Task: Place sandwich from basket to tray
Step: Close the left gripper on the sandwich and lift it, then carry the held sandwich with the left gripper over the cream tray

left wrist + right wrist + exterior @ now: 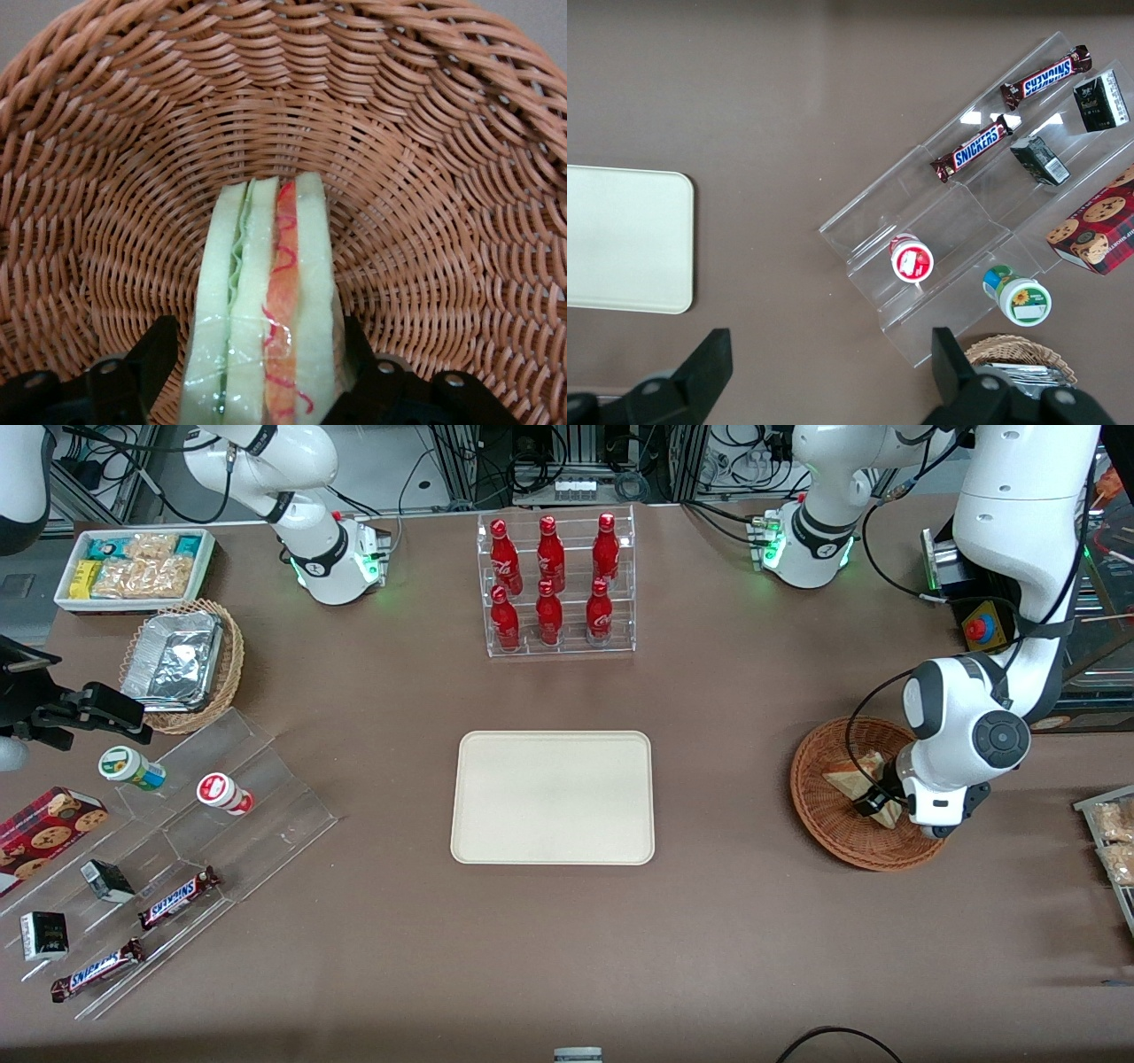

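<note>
End effector [266,376] was lowered inside the basket [828,824], fingers [146,354] flanking the sandwich [266,301] on both sides, contact with the bread indeterminate, tray [554,797] bare at mid-desk [709,939]

The scene is set on a wide matte brown table [726,921], evenly lit from above. Along its edge farthest from the front camera, metal framing with tangled black cables [567,460] is seen.
</note>
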